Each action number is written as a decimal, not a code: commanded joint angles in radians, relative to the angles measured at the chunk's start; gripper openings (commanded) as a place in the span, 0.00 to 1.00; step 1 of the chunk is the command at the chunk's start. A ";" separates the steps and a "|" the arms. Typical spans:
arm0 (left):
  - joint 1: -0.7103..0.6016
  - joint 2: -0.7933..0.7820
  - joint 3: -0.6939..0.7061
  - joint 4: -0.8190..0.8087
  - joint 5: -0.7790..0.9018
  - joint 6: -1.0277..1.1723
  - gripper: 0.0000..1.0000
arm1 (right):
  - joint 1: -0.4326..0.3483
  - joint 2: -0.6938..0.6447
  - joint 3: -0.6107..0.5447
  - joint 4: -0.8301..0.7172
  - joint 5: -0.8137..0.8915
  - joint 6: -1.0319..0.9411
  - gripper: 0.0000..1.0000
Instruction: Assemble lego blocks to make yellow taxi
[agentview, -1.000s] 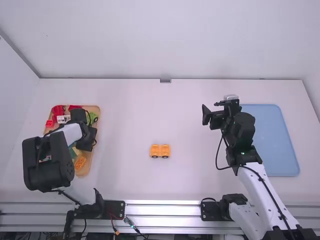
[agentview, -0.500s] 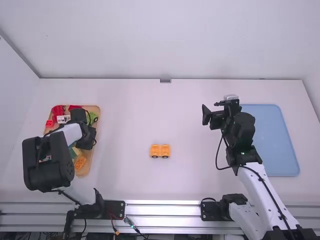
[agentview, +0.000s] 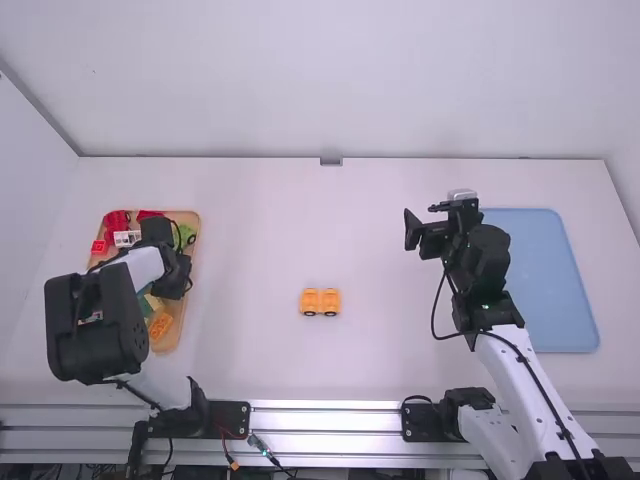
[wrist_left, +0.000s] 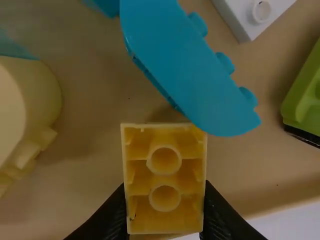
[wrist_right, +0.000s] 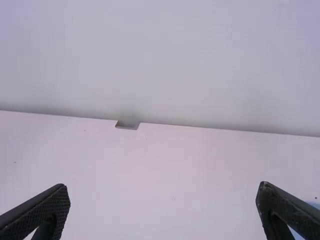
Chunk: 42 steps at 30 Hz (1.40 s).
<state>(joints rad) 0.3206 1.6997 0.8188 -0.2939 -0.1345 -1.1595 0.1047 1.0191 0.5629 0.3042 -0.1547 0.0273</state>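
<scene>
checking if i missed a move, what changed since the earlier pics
Nothing visibly changed in the high view: the left arm over the wooden tray, the right arm, the yellow wheeled piece and the blue tray all stayed put. The left gripper now holds a yellow brick; it was just grasped.

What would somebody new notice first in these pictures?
Probably the small orange wheeled toy, near the middle of the white table. Close up, a yellow block, its hollow underside showing, is pinched in the left gripper, beside a curved blue piece.
</scene>
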 joint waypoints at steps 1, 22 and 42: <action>0.002 0.010 0.010 -0.011 -0.012 0.024 0.28 | 0.001 -0.007 0.032 0.003 -0.006 0.003 0.99; -0.008 -0.314 0.202 -0.069 0.412 0.608 0.16 | 0.042 0.108 0.033 0.195 -0.256 0.224 0.99; -0.349 -0.384 0.029 0.363 1.250 1.172 0.22 | 0.116 0.801 0.566 0.369 -1.400 0.422 0.92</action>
<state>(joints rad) 0.0071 1.3025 0.8589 0.0532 1.0012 -0.0776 0.2081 1.7882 1.0695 0.6731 -1.3262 0.4389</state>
